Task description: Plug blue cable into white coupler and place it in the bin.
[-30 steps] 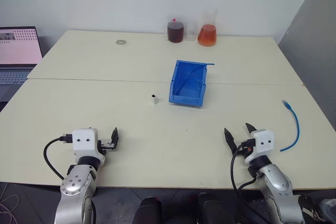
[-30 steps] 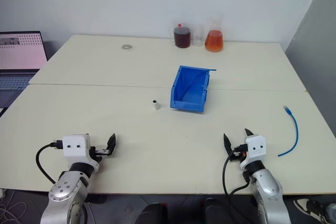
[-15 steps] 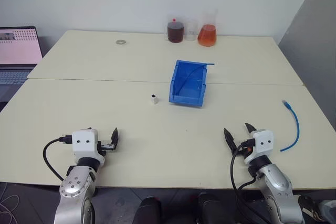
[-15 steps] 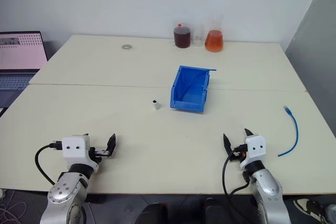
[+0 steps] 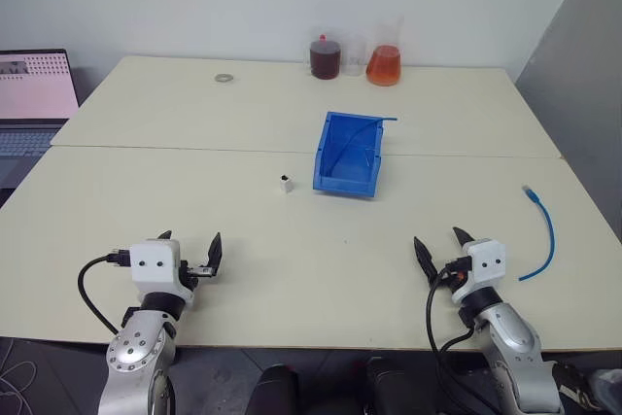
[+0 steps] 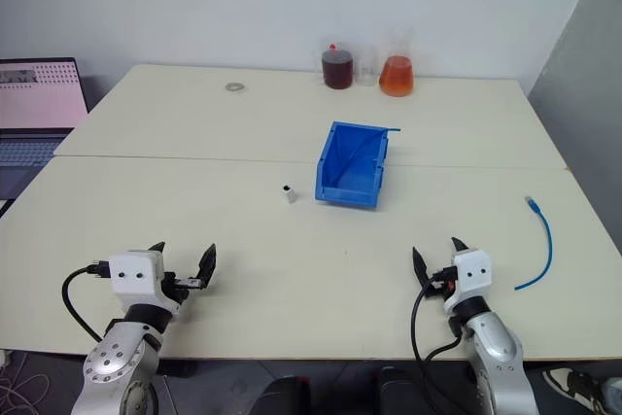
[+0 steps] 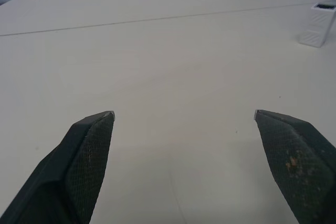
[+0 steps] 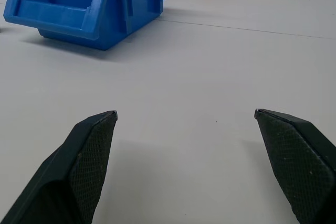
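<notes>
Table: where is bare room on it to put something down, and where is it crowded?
Free: the near table between the left gripper and right gripper; also the far left, around the small ring. Crowded: the middle, where the white coupler stands beside the bin, and the far edge with two flasks. The blue cable takes the right side.

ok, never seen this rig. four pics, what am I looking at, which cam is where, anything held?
It is a humanoid robot with two arms, each ending in a two-fingered black gripper. The two wide pictures come from a stereo camera on its head, looking down over a pale beige table. The two close-ups come from cameras on each wrist, looking along that gripper's fingers.

On the table: a small bright-blue plastic bin near the middle, a tiny white boxy coupler to its left, and a thin light-blue cable at the right. At the far edge stand two glass vessels of dark and orange liquid.

Nothing is held: the left gripper and right gripper are both open near the front edge.
</notes>
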Controlling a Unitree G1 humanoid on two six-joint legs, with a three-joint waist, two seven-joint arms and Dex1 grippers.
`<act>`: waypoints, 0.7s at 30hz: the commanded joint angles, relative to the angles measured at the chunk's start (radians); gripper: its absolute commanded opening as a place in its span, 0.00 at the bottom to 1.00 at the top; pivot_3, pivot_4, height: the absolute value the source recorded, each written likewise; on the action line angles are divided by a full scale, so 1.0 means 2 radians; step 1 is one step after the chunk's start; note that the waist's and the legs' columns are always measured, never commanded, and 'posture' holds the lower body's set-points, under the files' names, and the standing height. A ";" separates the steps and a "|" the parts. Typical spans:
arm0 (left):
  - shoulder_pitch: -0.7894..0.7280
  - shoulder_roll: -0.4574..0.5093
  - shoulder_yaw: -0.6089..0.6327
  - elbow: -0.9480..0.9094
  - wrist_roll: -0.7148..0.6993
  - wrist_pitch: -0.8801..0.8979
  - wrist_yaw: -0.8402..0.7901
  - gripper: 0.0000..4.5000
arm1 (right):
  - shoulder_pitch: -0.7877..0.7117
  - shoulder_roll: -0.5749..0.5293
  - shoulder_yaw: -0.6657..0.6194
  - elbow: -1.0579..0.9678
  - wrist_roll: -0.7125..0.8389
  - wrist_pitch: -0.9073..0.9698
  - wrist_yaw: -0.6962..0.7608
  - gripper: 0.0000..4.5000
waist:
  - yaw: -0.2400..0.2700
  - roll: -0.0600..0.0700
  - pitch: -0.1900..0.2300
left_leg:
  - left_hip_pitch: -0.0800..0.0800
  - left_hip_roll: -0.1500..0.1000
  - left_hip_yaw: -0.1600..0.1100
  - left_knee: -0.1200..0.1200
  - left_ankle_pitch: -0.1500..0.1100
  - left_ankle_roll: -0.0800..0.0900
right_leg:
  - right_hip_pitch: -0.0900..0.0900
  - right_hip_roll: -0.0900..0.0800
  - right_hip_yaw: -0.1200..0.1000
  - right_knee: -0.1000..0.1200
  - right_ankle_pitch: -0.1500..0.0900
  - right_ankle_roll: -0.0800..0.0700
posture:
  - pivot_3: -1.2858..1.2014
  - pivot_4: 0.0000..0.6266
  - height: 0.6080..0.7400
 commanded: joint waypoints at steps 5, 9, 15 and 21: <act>-0.003 0.060 -0.010 -0.057 -0.073 0.012 -0.115 1.00 | -0.007 -0.010 -0.011 -0.027 -0.005 -0.014 -0.006 0.99 | 0.000 0.000 0.000 | 0.000 0.000 0.000 0.000 0.000 0.000 | 0.000 0.000 0.000 0.000 0.000 0.000 | 0.52 0.24 1.00; -0.069 0.155 -0.035 -0.068 -0.111 0.060 -0.215 1.00 | -0.014 -0.028 -0.048 -0.072 0.008 0.003 -0.018 0.99 | 0.003 0.000 0.000 | 0.000 0.000 0.000 0.000 0.000 0.000 | 0.000 0.001 -0.001 0.000 0.000 -0.001 | 0.52 0.24 1.00; -0.190 0.236 -0.093 -0.063 -0.158 0.139 -0.308 1.00 | -0.027 -0.071 -0.131 -0.080 0.047 0.056 -0.021 0.99 | 0.004 0.001 0.000 | 0.000 -0.001 0.001 0.000 0.000 0.000 | 0.000 0.001 0.000 0.000 0.000 0.000 | 0.52 0.24 1.00; -0.269 0.268 -0.151 -0.057 -0.168 0.198 -0.368 1.00 | -0.077 -0.162 -0.209 0.032 0.090 0.147 0.006 0.99 | -0.001 0.001 0.000 | -0.001 -0.001 0.002 0.000 0.000 0.000 | 0.000 0.001 0.000 0.000 0.000 0.000 | 0.52 0.24 1.00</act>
